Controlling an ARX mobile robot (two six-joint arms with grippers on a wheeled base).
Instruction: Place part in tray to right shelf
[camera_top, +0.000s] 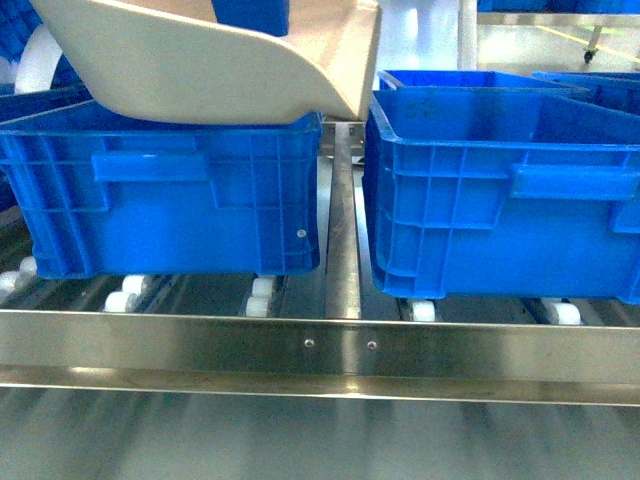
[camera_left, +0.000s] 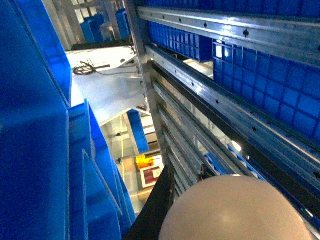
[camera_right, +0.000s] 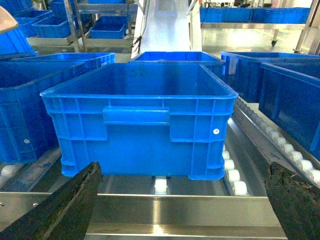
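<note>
The cream-white tray (camera_top: 200, 60) hangs tilted over the left blue crate (camera_top: 170, 200) at the top left of the head view. Its lip points right, toward the gap between the crates. In the left wrist view the rounded cream end of the tray's handle (camera_left: 235, 210) fills the bottom. My left gripper (camera_left: 187, 171) is shut on it, with one black finger (camera_left: 157, 205) along its left side. My right gripper (camera_right: 182, 172) is open and holds nothing. It faces a blue crate (camera_right: 140, 120) on the steel shelf (camera_top: 320, 345). The part is out of view.
A second blue crate (camera_top: 500, 200) sits on the right of the shelf, on white rollers (camera_top: 258, 297). A steel divider (camera_top: 343, 230) runs between the two crates. More crates (camera_right: 285, 95) stand to the right and behind. Steel rack rails (camera_left: 225, 105) pass close to the left wrist.
</note>
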